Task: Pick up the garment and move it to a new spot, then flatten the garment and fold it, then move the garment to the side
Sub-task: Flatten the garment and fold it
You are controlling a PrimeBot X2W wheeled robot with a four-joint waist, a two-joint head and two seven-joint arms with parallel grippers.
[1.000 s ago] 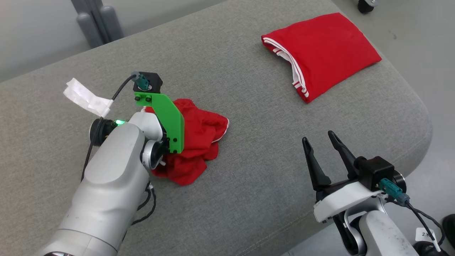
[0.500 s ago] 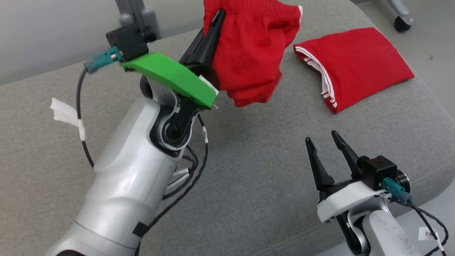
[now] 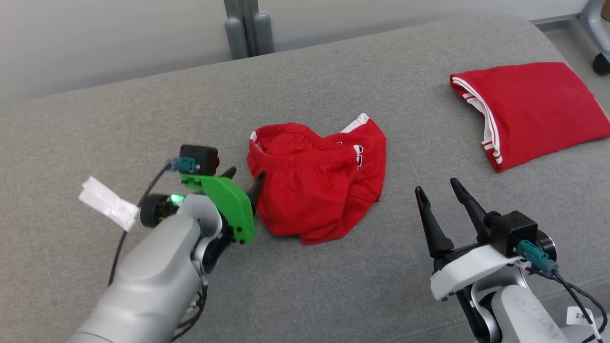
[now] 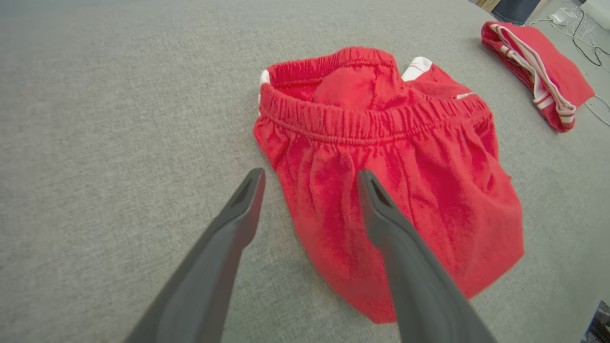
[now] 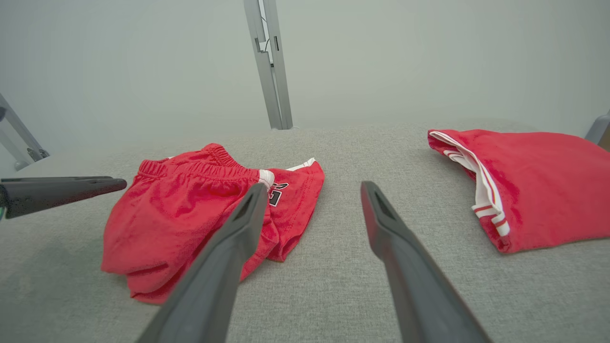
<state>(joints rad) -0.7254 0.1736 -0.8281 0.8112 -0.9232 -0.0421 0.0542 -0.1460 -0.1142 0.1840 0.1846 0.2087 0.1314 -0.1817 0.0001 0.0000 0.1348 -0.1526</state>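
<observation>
Shows garment (image 3: 314, 190) crumpled at centre of surface (image 3: 333, 295); left end effector (image 3: 246, 174) open beside its waistband; right end effector (image 3: 437, 186) open, empty, near front edge.

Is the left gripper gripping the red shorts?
No, left gripper fingers are spread open; the shorts lie slack on the cushion.

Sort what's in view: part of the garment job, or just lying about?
In the job: crumpled red shorts, left tool, right tool, grey cushion under them.
Lying about: folded red garment, white tag on the cable, grey post behind.
</observation>
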